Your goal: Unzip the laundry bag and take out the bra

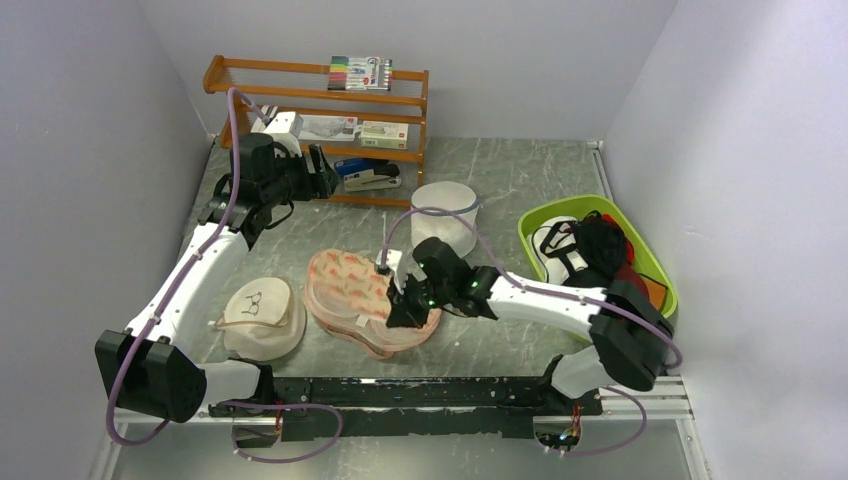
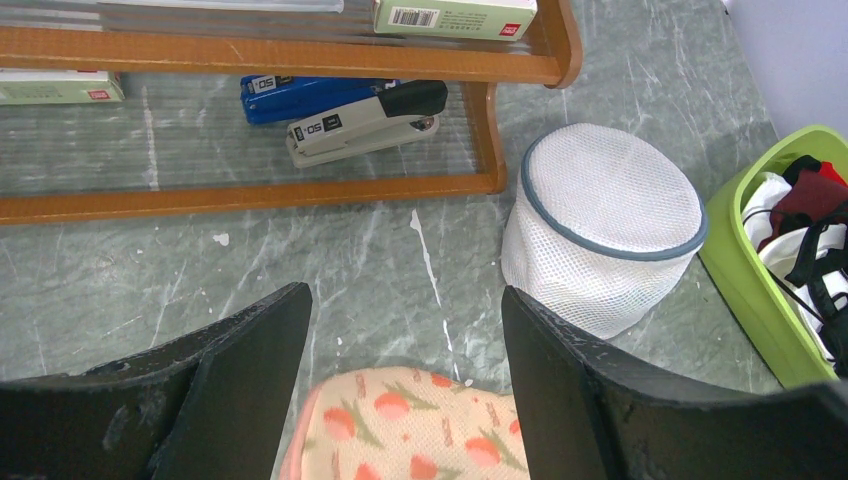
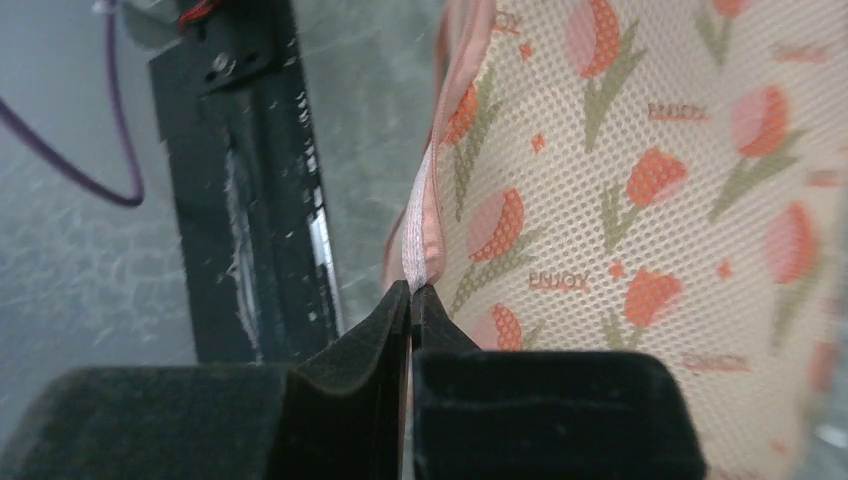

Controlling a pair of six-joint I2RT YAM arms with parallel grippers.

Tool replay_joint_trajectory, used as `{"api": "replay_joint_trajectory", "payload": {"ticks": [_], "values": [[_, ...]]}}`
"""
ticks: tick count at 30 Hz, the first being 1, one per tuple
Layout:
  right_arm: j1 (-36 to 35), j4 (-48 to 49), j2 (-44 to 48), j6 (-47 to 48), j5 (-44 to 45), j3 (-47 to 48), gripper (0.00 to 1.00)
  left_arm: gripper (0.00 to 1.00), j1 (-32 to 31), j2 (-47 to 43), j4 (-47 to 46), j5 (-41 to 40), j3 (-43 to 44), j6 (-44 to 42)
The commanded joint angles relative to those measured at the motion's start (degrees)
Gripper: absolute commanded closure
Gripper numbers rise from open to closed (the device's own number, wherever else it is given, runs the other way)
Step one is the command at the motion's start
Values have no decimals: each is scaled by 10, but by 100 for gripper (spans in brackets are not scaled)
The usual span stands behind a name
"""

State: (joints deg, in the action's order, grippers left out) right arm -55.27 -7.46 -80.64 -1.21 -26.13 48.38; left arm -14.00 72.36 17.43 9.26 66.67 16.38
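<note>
- The bench [image 1: 520, 180] was a grey-green, marble-veined slab, closed in by plain pale walls [image 1: 80, 150] on three sides.
- Left hand [image 2: 400, 305]: fingers spread wide apart and holding nothing, raised over the bench. A wooden rack [image 2: 300, 190] with two staplers [image 2: 350, 115] stood just beyond it. The far lobe of the laundry bag [image 2: 410, 425] showed below, between its fingers.
- A round cream cap [image 1: 258, 312] lay on the bench well to the near side of the left hand, beside that arm.
- The laundry bag, beige with orange-red flowers, lay mid-bench with its top pulled up by the right hand, between the cap and that hand, its right edge under the hand.
- Right hand [image 3: 411, 292]: fingers pressed together, clamped on the bag's pinkish edge strip. Whether a zip pull sat in the pinch could not be told.
- A white mesh cylinder [image 1: 444, 215] stood upright just beyond the right hand.
- A green tub [image 1: 655, 270] of dark and white garments [image 1: 600, 245] sat well apart to the hand's right.
</note>
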Motion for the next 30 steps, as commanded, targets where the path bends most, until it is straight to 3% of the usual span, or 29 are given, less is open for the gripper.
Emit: {"api": "replay_joint_trajectory", "payload": {"ticks": [1, 4, 14, 17, 21, 23, 26, 30], "values": [[-3, 179, -60, -95, -190, -70, 100, 19, -4, -7, -3, 4, 13, -6], [-2, 267, -122, -149, -234, -93, 100, 19, -6, -7, -2, -1, 13, -6], [8, 356, -200, -200, -178, -119, 98, 19, -12, -5, 1, -8, 15, -10], [8, 322, -175, -189, -152, -118, 88, 19, -13, -5, 2, -7, 16, -11], [9, 244, -99, -149, -70, -114, 52, 18, -14, -5, 1, -1, 15, -11], [8, 200, -61, -125, -13, -108, 39, 18, -14, -5, -1, 4, 15, -12], [12, 137, -8, -106, 116, -97, 27, 18, -15, -7, -3, 4, 14, -13], [25, 74, 67, -110, 300, -79, 20, 18, -20, -6, -2, -5, 14, -16]]}}
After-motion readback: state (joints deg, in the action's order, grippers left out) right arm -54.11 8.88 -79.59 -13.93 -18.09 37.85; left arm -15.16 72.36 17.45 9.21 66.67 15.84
